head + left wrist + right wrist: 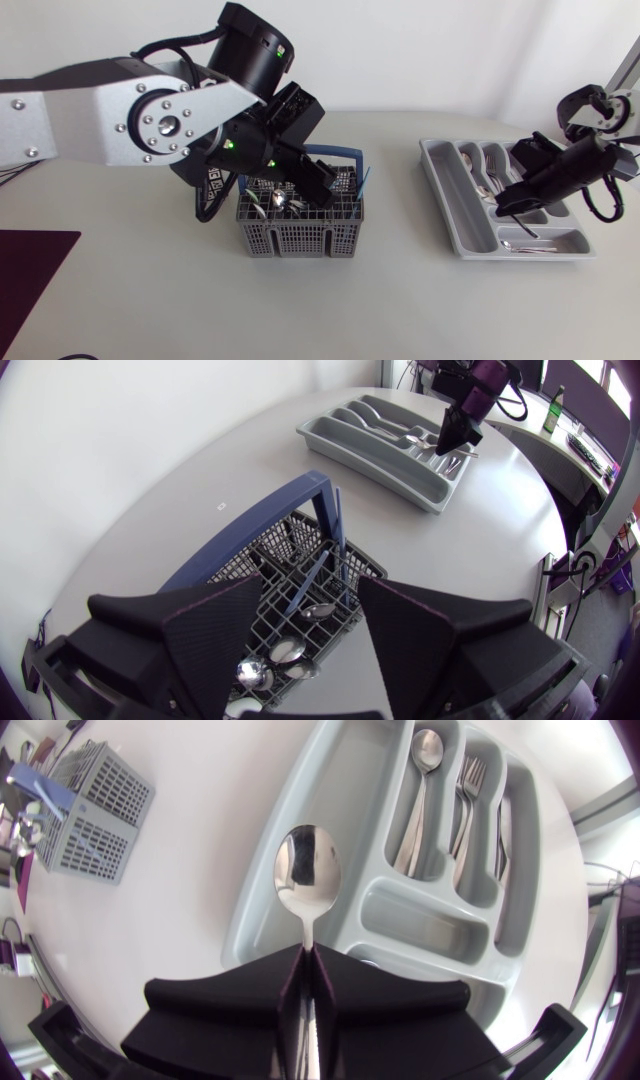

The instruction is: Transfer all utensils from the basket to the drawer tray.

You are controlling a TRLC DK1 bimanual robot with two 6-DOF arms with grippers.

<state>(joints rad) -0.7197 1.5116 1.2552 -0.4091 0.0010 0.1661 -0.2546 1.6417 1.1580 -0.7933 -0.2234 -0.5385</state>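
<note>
The grey basket (300, 228) stands mid-table with spoons (285, 652) and blue-handled utensils (335, 535) in it. My left gripper (310, 598) hangs open just above the basket (270, 575), its fingers apart and holding nothing. The grey drawer tray (440, 190) lies at the right. My right gripper (308, 965) is shut on the handle of a spoon (308, 870), whose bowl points ahead over the tray's long side compartment (340, 790). In the head view the right gripper (510, 205) hovers over the tray.
Spoons (425, 760) and forks (470, 790) lie in the tray's narrow compartments, and a small utensil (530, 246) lies in its front one. A dark mat (30, 270) covers the table's left edge.
</note>
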